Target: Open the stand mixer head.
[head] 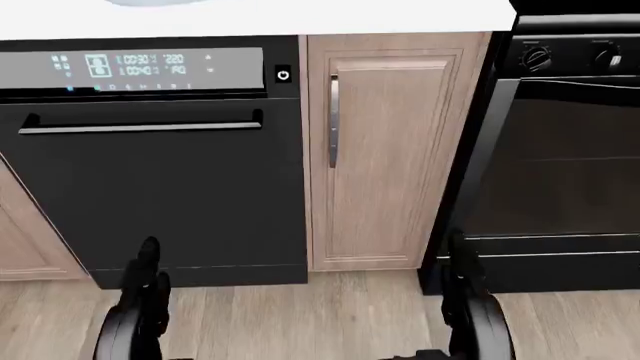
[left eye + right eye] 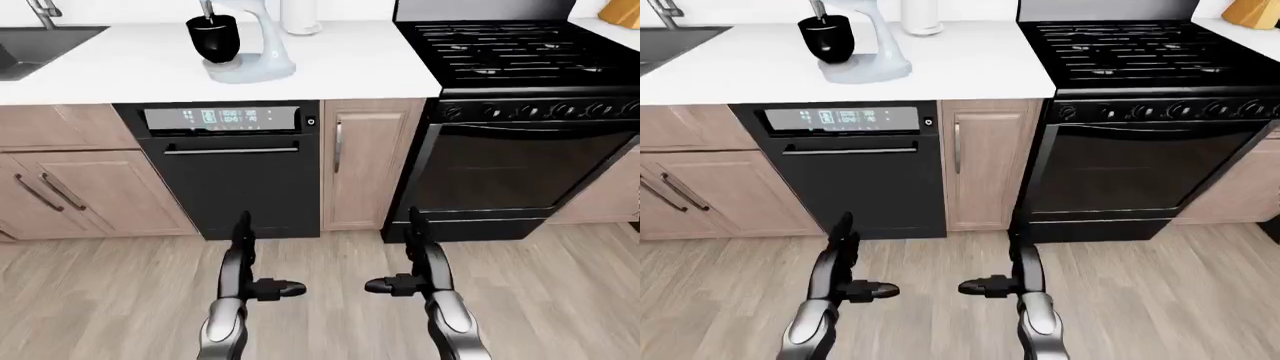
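A pale blue stand mixer [image 2: 247,46] with a black bowl [image 2: 213,36] stands on the white counter [image 2: 340,64] at the top of the left-eye view; its head is cut off by the picture's top edge. My left hand [image 2: 250,266] and right hand [image 2: 412,262] hang low over the wooden floor, far below the mixer. Both are open and empty, fingers up and thumbs pointing inward. The head view shows the cabinet fronts and the tops of my hands.
A black dishwasher [image 2: 228,169] sits under the mixer, with a narrow wood cabinet door [image 2: 362,161] to its right. A black gas stove and oven [image 2: 525,112] fill the right side. A sink [image 2: 40,45] is at the top left. A white canister [image 2: 300,16] stands behind the mixer.
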